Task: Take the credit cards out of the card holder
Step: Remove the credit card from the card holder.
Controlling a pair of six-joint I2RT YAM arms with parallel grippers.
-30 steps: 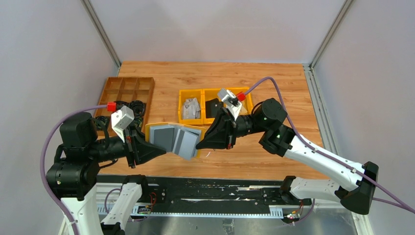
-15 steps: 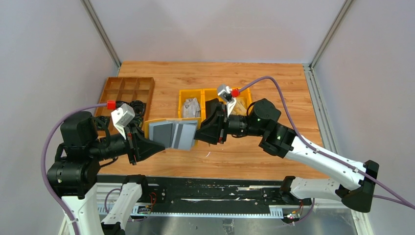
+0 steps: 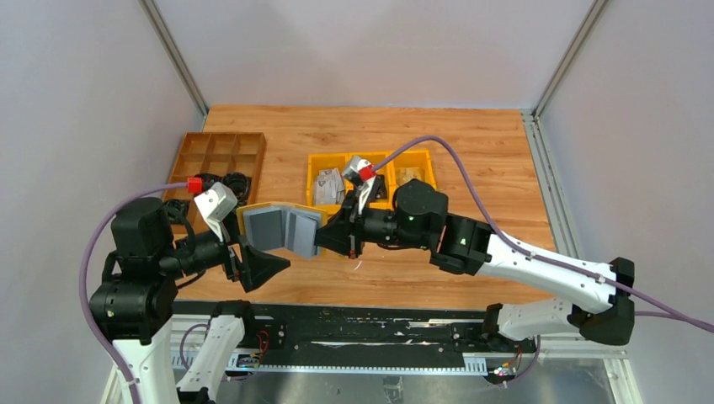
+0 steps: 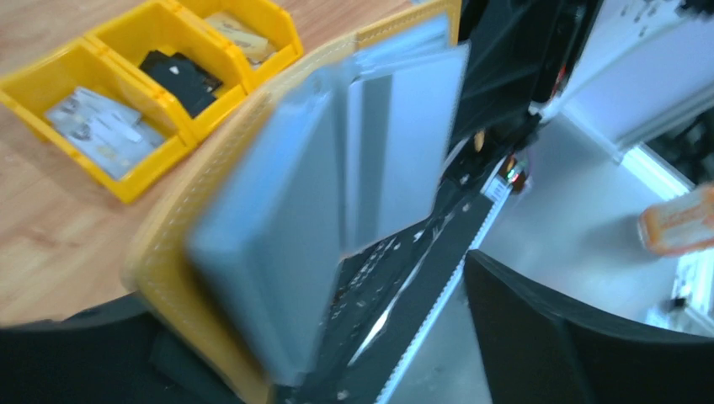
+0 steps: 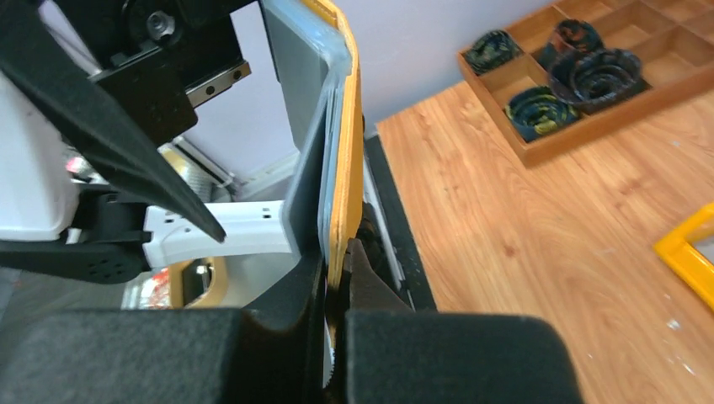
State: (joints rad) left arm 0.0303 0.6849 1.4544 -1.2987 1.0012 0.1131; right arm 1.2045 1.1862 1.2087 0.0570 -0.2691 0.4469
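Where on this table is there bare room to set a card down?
Bare wood: the back strip behind the yellow bins and wooden tray, and the right side beyond the bins. It is crowded front left, around the card holder.

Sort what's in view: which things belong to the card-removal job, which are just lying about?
Job: card holder; right gripper, shut on it; left gripper, open; credit cards in the yellow bins.
Lying about: wooden tray; dark rolls in it.
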